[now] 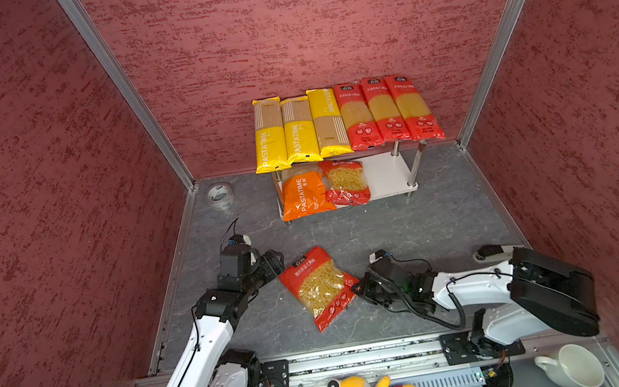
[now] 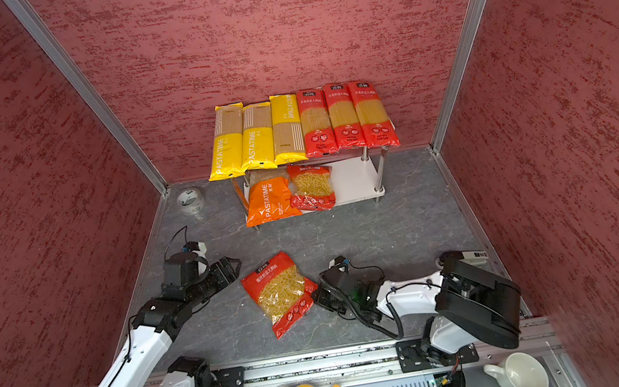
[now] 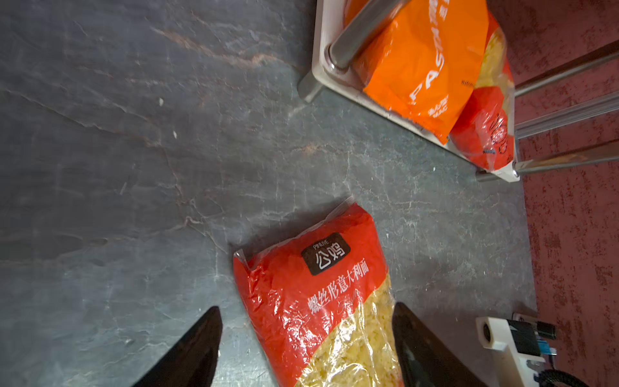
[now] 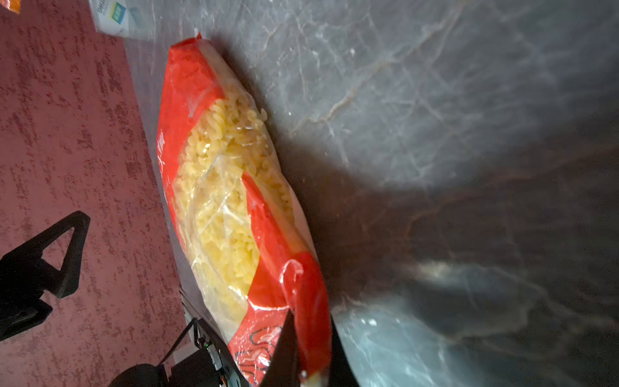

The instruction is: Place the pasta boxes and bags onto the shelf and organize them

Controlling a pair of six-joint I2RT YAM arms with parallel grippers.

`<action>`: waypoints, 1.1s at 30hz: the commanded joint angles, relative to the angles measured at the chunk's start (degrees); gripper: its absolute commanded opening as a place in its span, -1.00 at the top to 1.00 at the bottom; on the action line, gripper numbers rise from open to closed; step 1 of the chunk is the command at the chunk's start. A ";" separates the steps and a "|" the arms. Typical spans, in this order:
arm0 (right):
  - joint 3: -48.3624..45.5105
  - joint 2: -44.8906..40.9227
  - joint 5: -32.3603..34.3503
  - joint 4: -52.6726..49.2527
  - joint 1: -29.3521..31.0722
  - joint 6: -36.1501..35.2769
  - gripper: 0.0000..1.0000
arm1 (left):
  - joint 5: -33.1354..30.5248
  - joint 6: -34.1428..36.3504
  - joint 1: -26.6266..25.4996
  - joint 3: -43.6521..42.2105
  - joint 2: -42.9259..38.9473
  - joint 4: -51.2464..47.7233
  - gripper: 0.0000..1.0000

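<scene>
Close in: right gripper point(image 4: 310, 321) low at the near-right corner of the loose red bag point(image 1: 320, 287), jaws narrowly parted with red film between them; pinched or merely flanked, cannot tell. Left gripper point(image 3: 307, 306) gapes wide, holds nothing, just beside the bag's far-left corner. Bag lies flat on the grey floor point(image 1: 410, 229), long axis diagonal: label end aimed far and slightly left, toward the left end of the shelf point(image 1: 384, 174); sealed end near-right. Bare floor between bag and shelf. Lower board: orange bag point(image 1: 304, 197) and second red bag point(image 1: 346, 182) crowd its left, white board showing to their right. Upper tier: yellow packs point(image 1: 299, 128) left, red packs point(image 1: 385, 111) right, edge to edge, long axes front to back
</scene>
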 commanded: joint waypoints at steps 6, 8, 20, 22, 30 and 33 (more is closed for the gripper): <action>5.27 -11.02 12.11 -20.11 -5.50 -12.55 -0.01 | -3.06 -5.45 -7.95 -4.13 -2.15 -1.59 -0.60; 5.05 -11.54 10.05 -16.10 -7.57 -15.80 -0.06 | -3.85 -7.55 -9.97 -5.93 -3.84 -2.42 -0.60; 24.32 17.51 -9.06 -5.42 -10.82 -24.68 -0.22 | -4.59 -18.54 -19.83 -14.15 -1.01 11.94 -0.59; 26.96 22.19 -13.37 -3.12 -10.61 -23.15 -0.24 | -3.70 -19.64 -19.80 -15.52 0.89 16.79 -0.58; 25.48 25.73 -19.22 7.74 -6.64 -16.14 -0.23 | 0.45 -15.52 -20.24 -11.67 12.90 29.75 -0.52; 17.69 22.11 -19.64 18.85 -7.22 -9.68 -0.20 | 1.40 -14.26 -21.90 -8.99 16.28 33.16 -0.50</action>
